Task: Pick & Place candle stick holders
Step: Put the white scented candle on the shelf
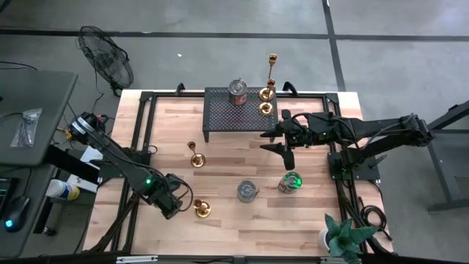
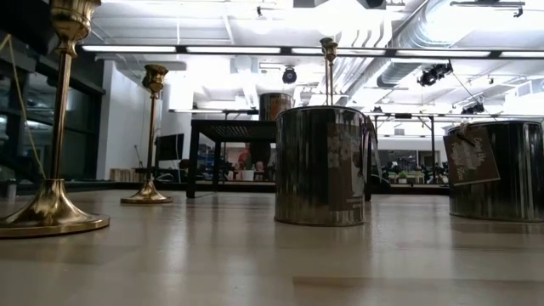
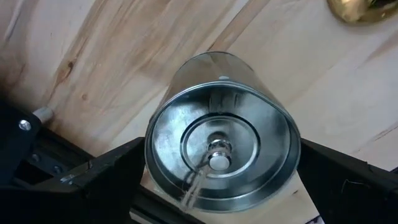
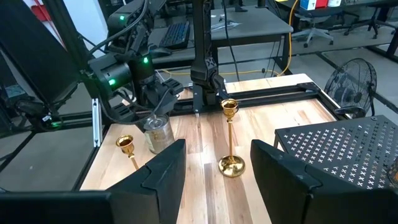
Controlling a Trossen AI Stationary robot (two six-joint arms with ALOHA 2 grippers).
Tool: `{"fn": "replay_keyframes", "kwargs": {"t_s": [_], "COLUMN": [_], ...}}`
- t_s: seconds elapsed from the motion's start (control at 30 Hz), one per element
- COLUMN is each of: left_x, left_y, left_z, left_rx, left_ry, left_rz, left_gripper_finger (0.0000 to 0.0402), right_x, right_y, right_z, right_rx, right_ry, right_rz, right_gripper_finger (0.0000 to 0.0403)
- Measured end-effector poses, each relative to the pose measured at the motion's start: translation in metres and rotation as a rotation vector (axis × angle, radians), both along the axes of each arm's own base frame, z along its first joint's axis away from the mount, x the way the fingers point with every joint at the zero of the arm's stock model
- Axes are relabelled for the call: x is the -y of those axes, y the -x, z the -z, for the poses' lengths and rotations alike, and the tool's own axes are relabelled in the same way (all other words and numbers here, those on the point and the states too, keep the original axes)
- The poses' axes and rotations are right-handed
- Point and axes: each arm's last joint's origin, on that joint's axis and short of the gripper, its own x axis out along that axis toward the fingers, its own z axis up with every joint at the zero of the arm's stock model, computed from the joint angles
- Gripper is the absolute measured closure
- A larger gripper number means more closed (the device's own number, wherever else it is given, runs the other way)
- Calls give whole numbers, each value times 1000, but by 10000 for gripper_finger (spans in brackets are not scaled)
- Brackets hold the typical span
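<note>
My left gripper point(image 1: 174, 199) points down near the table's front left, open. Its fingers stand on either side of an upright silvery cup holder point(image 3: 221, 155) that rests on the table; the right wrist view shows this cup point(image 4: 160, 135) below the gripper point(image 4: 155, 115). A brass candlestick point(image 1: 201, 210) stands just right of it, another point(image 1: 196, 155) farther back. Two more silvery cups point(image 1: 248, 191) point(image 1: 291, 182) stand at mid-front. One silvery cup point(image 1: 237, 92) and brass candlesticks point(image 1: 267, 103) stand on the black stand. My right gripper point(image 1: 270, 140) hovers open right of the stand.
The black perforated stand point(image 1: 233, 111) stands at the table's far middle. A potted plant point(image 1: 344, 238) sits at the front right corner. A fan point(image 1: 106, 59) and a desk point(image 1: 29, 117) lie beyond the table's left. Bare wood lies between the cups and the stand.
</note>
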Motion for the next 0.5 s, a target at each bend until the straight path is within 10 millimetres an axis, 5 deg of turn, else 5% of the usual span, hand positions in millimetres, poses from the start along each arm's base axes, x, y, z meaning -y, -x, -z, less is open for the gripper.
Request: {"fn": "replay_keyframes", "kwargs": {"t_s": [0.5], "left_x": [9], "left_y": [-11], "left_z": [23], "left_rx": [-52], "left_ry": [-47], "left_rz": [82], "left_gripper_finger": [11], "right_x": [0], "right_y": [0], "right_z": [0], "right_rx": [0], "right_ry": [0], "right_rz": [1], "right_gripper_finger": [229]}}
